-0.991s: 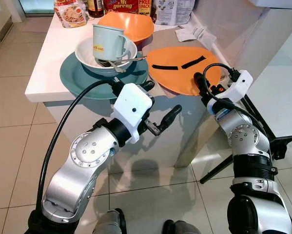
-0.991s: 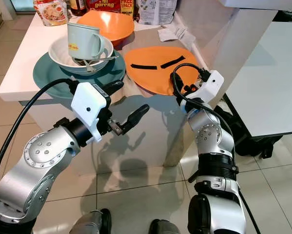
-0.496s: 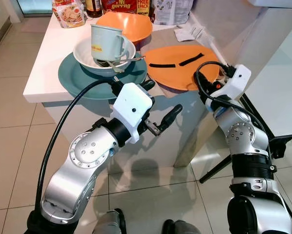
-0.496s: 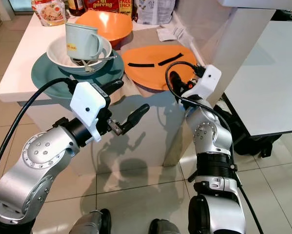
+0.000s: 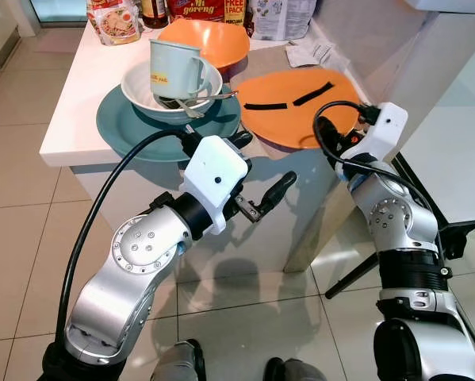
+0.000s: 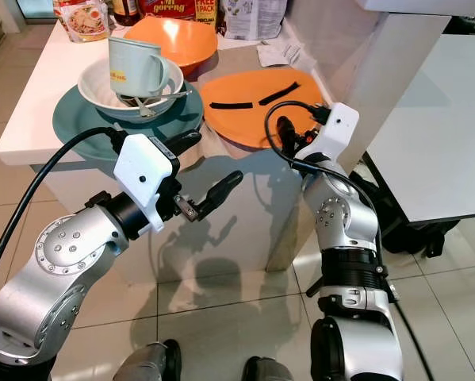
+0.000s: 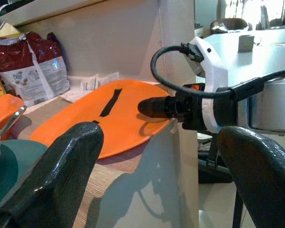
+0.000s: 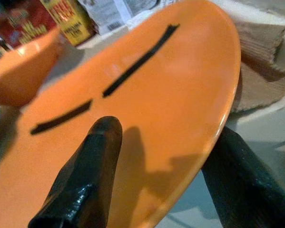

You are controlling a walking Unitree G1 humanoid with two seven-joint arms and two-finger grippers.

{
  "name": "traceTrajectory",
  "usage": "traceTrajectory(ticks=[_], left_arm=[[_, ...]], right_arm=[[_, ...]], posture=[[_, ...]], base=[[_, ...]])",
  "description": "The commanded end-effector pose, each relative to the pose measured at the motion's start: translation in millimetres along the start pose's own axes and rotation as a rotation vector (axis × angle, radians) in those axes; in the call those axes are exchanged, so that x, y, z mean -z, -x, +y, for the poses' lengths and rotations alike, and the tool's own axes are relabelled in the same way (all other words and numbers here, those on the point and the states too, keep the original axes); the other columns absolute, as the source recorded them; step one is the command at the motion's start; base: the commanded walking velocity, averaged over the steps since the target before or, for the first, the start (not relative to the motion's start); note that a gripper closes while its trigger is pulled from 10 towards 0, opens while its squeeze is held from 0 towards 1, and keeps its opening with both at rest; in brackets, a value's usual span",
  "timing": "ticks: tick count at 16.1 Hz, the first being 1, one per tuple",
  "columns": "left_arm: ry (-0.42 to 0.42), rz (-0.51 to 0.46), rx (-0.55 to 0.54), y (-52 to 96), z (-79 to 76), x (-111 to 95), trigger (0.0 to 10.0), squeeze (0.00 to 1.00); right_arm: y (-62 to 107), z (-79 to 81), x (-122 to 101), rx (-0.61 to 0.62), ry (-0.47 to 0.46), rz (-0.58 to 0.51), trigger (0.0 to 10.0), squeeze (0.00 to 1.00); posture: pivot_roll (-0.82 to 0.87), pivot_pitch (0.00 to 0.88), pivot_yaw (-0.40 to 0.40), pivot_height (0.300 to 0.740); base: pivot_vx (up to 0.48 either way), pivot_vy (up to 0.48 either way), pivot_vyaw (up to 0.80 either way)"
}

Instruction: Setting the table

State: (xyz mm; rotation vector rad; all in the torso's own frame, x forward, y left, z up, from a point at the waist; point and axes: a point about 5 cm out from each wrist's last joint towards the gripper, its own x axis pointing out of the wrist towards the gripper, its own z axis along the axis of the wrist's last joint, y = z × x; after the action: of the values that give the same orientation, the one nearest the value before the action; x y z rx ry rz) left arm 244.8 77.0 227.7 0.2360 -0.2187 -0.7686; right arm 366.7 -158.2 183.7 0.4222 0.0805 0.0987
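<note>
Right claw (image 8: 161, 180) spread astride orange plate (image 5: 300, 103) rim; best pinched deep, level. Left claw (image 5: 257, 178) spread, waiting.

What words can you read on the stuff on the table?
"goreng" in white letters on the red packet at the back of the table.
"FREE PACK" on the yellow box beside it.
The mug in the white bowl has a small yellow label, too small to read.
The noodle packet and the white bag carry print too blurred to read.
</note>
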Motion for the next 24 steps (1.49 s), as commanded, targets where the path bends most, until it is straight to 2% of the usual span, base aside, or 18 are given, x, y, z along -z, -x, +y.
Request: traceTrajectory(ticks=[1,3,4,8,9,10,11,16,18,19,21,24], left_arm=[[-0.007,-0.018,0.031,0.2,-4.1,-6,10.0,0.0],[-0.007,-0.018,0.032,-0.2,-3.8,-6,10.0,0.0],[-0.006,-0.019,0.033,-0.5,-3.7,-6,10.0,0.0],[-0.007,-0.019,0.034,-1.4,-3.2,-6,10.0,0.0],[-0.008,-0.018,0.034,-1.4,-2.8,-5,10.0,0.0],[-0.009,-0.017,0.034,-1.3,-2.7,-5,10.0,0.0],[-0.011,-0.017,0.035,-1.4,-2.3,-5,10.0,0.0],[-0.015,-0.016,0.042,-1.9,-2.1,-6,10.0,0.0],[-0.017,-0.015,0.042,-1.7,-1.8,-6,10.0,0.0],[-0.017,-0.015,0.042,-1.7,-1.8,-6,10.0,0.0],[-0.021,-0.013,0.044,-0.9,-1.9,-6,10.0,0.0],[-0.021,-0.014,0.048,-1.2,-2.6,-6,10.0,0.0]], right_arm=[[0.2,-0.5,-10,0.025,0.038,-0.036,10.0,0.0],[0.8,-4.9,-9,0.053,0.013,-0.031,10.0,0.0],[1.9,-6.8,-8,0.055,0.002,-0.033,10.0,1.0],[2.6,-6.7,-10,0.055,-0.007,-0.037,10.0,1.0],[3.2,-6.7,-12,0.058,-0.026,-0.04,10.0,0.67],[4.2,-7.0,-13,0.059,-0.04,-0.044,10.0,0.07],[5.7,-7.5,-14,0.058,-0.047,-0.046,10.0,0.0],[9.4,-3.0,-7,0.005,-0.139,-0.027,10.0,0.0],[6.0,-1.3,-5,-0.018,-0.242,-0.017,10.0,0.0],[6.0,-1.3,-5,-0.018,-0.242,-0.017,10.0,0.0],[4.0,-3.7,-7,-0.003,-0.313,-0.02,10.0,0.0],[4.4,-5.9,-8,0.002,-0.336,-0.023,10.0,0.0]], posture=[[0.13,0.149,-0.032,0.74],[0.13,0.15,-0.031,0.74],[0.13,0.153,-0.03,0.74],[0.13,0.156,-0.029,0.74],[0.13,0.157,-0.028,0.74],[0.13,0.157,-0.028,0.74],[0.13,0.157,-0.023,0.74],[0.13,0.157,-0.016,0.74],[0.14,0.158,-0.016,0.74],[0.14,0.158,-0.016,0.74],[0.14,0.161,-0.015,0.74],[0.14,0.163,-0.014,0.74]], base=[[0.0,0.0,0.0],[0.0,0.0,0.0],[0.0,0.0,0.0],[0.0,0.0,0.0],[0.0,0.0,0.0],[0.0,0.0,0.0],[0.0,0.0,0.0],[0.0,0.0,0.0],[0.0,0.0,0.0],[0.0,0.0,0.0],[0.0,0.0,0.0],[0.0,0.0,0.0]])
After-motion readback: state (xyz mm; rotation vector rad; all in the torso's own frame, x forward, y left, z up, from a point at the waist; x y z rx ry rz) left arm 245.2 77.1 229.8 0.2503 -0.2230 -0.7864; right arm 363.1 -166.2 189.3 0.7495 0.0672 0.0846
